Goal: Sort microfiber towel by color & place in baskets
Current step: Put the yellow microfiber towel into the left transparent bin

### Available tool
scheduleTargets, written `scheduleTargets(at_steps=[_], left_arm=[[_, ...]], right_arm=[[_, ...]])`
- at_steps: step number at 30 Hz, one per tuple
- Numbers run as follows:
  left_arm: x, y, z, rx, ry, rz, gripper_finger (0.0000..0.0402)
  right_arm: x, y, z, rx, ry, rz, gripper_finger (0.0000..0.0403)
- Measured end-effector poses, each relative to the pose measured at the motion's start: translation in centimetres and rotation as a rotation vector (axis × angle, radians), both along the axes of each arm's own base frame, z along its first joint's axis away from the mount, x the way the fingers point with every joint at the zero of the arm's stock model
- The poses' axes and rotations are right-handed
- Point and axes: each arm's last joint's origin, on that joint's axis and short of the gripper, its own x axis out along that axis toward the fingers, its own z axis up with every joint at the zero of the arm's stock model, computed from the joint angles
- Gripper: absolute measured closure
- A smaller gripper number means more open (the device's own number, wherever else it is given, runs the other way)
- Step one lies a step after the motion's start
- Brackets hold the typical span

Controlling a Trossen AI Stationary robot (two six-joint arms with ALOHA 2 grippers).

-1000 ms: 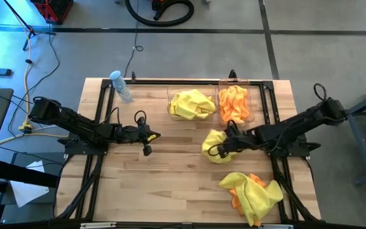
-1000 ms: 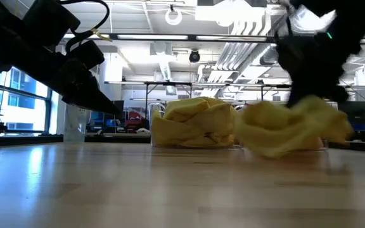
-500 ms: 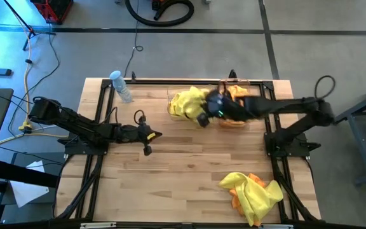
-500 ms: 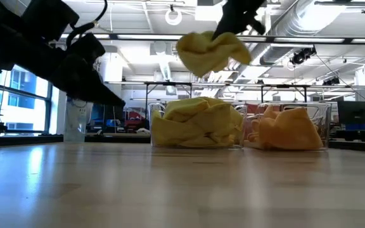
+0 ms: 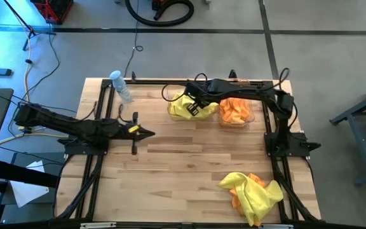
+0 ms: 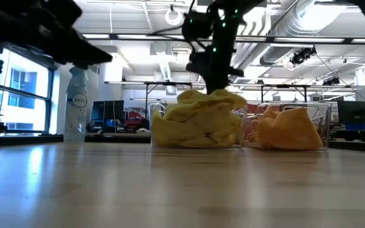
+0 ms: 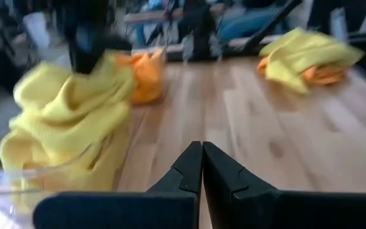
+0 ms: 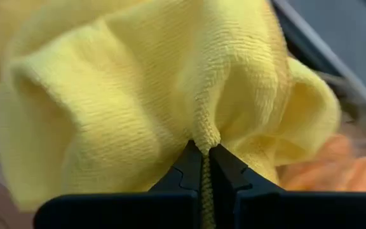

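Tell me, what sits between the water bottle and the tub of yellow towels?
Nothing: bare wooden table separates the water bottle from the yellow-towel tub, seen in the high view.

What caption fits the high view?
Right gripper lowers a yellow towel into the left basket.

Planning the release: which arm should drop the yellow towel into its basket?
Right. Its tool is shut on the yellow towel, over the basket of yellow ones. The left tool waits shut, mid-table.

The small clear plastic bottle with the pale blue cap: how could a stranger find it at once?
Look at the wooden table, at its far left corner. The small clear plastic bottle stands there upright, apart from the two clear tubs of towels, and is the only container holding no cloth.
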Motion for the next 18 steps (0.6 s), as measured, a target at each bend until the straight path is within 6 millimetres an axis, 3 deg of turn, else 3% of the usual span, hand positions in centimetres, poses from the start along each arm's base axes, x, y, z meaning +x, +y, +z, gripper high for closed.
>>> scheduleTargets(at_steps=[6, 13, 18], left_arm=[[-3.5, 0.4, -2.2, -0.048, -0.208, -0.073, 0.0401], [-5.1, 0.7, -1.2, -0.025, -0.286, -0.168, 0.0401], [-6.3, 1.2, -1.5, -0.032, -0.271, -0.113, 0.0401]], right_arm=[[0.0, -1.5, -1.3, 0.040, 0.018, -0.019, 0.0402], [0.2, -1.6, -1.3, 0.059, 0.002, 0.005, 0.0402], [0.2, -1.6, -1.3, 0.067, 0.000, 0.007, 0.0402]])
